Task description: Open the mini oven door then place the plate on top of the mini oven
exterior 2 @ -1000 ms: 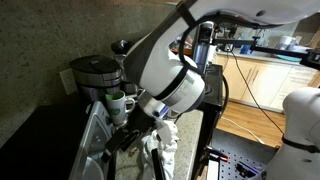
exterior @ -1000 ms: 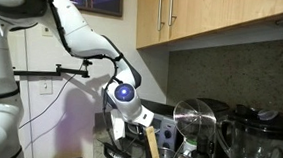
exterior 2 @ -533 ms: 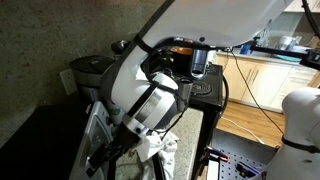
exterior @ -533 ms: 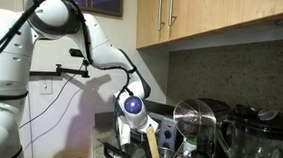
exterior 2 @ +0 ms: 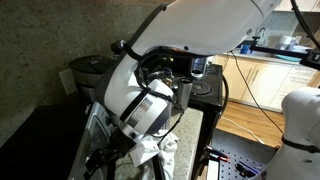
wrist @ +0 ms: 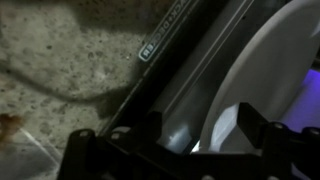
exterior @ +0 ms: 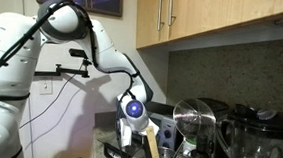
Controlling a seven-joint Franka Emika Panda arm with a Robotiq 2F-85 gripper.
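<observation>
In the wrist view my gripper (wrist: 200,126) is open. Its two dark fingers stand on either side of the rim of the white plate (wrist: 265,70), not pressed on it. Beside the rim runs the mini oven door (wrist: 175,45), dark with a silvery edge strip. In an exterior view the gripper (exterior 2: 103,160) hangs low over the door's silvery frame (exterior 2: 93,125), which leans out from the black mini oven (exterior 2: 35,140). Part of the plate (exterior 2: 152,150) shows under the wrist. Whether the fingers touch the plate I cannot tell.
Speckled granite counter (wrist: 60,60) lies beside the door. A clear-jarred blender (exterior: 193,133) (exterior: 259,142) and a wooden utensil (exterior: 152,145) stand close to the arm. A dark appliance (exterior 2: 95,72) and a white mug (exterior 2: 118,103) sit against the granite wall. Wooden cabinets (exterior: 216,19) hang overhead.
The arm has swung round and lowered. In an exterior view the gripper has moved down and left, toward the door's frame and the plate.
</observation>
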